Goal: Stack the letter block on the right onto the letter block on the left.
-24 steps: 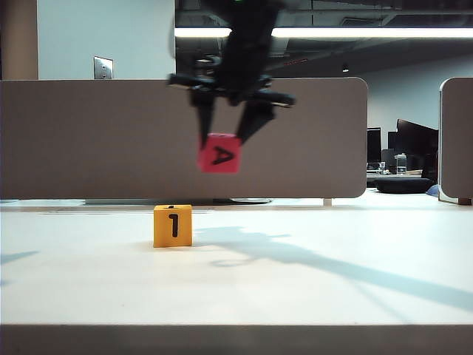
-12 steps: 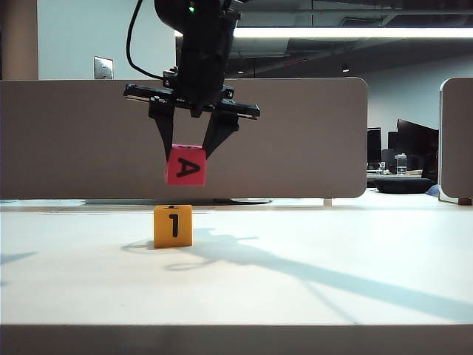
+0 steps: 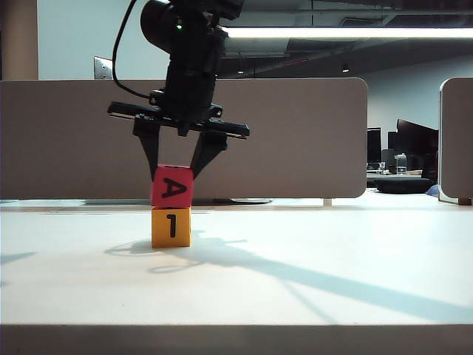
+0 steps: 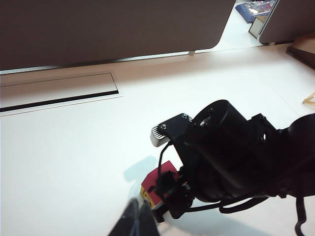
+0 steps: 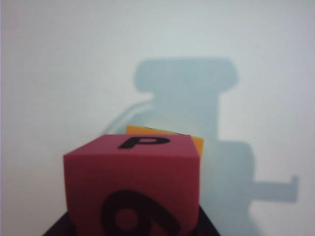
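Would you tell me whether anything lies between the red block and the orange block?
Nothing: in the exterior view the red block, held by the right gripper, sits directly on the orange block.

Matt foam-like red block (image 3: pixel 172 186), matt yellow block (image 3: pixel 171 228), smooth white table (image 3: pixel 310 266).

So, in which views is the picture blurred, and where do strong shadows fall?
Right wrist view: the red block is soft, and an arm-shaped shadow lies on the table. Exterior view: sharp, shadows stretching right from the yellow block. Left wrist view: the right gripper is a dark silhouette.
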{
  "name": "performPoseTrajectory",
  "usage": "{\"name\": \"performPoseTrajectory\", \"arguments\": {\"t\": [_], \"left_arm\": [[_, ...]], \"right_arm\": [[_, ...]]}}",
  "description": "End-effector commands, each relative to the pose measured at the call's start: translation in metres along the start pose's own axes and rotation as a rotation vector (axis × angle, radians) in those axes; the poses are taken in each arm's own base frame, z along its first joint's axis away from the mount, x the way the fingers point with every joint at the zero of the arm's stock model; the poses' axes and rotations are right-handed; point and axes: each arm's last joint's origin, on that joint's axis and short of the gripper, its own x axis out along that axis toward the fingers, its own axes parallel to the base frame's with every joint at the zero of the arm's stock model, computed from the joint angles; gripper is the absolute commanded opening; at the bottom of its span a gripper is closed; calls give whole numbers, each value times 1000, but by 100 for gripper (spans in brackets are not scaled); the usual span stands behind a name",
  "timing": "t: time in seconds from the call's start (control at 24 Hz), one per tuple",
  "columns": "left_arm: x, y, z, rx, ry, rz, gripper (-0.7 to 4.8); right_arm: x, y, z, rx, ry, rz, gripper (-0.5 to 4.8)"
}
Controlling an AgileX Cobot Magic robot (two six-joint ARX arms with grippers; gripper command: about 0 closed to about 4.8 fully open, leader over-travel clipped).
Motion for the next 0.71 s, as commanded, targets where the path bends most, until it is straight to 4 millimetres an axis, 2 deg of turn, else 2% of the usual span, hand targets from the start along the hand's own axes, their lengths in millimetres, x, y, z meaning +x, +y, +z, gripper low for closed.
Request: {"name": "performPoseTrajectory", "arguments": {"t": [0.04, 0.08, 0.21, 0.46, 0.71], "left_arm": [[-3, -1, 1, 7, -10, -1, -5], [-3, -1, 1, 6, -9, -1, -5], [-4, -1, 1, 7, -10, -1, -5], [-4, -1, 1, 7, -10, -1, -5], [-4, -1, 1, 8, -12, -1, -5]], "right_arm": [[-2, 2, 3, 9, -25, 13, 230], [-2, 2, 2, 8, -22, 10, 241], [2, 1, 0, 3, 8, 24, 330], [2, 2, 3, 4, 3, 49, 374], [-21, -9, 22, 5, -37, 18, 374]]}}
